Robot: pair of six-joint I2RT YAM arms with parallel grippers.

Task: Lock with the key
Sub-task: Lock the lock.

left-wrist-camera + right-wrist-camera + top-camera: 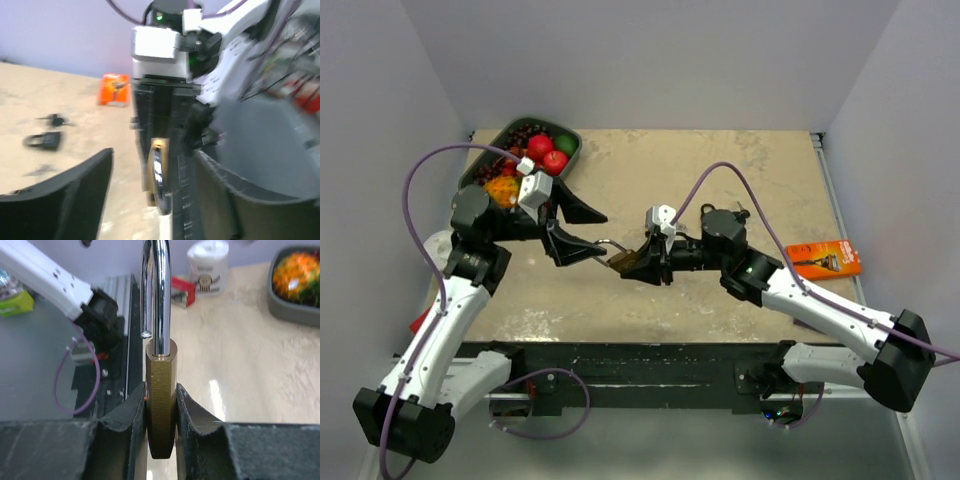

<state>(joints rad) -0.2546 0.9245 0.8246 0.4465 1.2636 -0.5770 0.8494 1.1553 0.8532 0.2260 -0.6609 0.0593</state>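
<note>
A brass padlock [161, 390] with its chrome shackle [156, 295] standing up is clamped by its body between the pads of my right gripper [161, 415], which is shut on it. From above, the padlock [625, 262] hangs over the table's middle front, shackle toward my left gripper [598, 233]. That left gripper [155, 152] is open, its fingers [65, 195] well apart on either side of the padlock's edge [159, 172] and touching nothing. A small dark piece [56, 119] that may be the key lies on the table, blurred.
A dark tray [570, 150] of fruit sits at the back left. An orange package [823, 259] lies at the right edge. A second dark padlock-like thing [44, 141] rests on the table. A white roll [208, 267] and a red item [182, 290] stand beyond the shackle.
</note>
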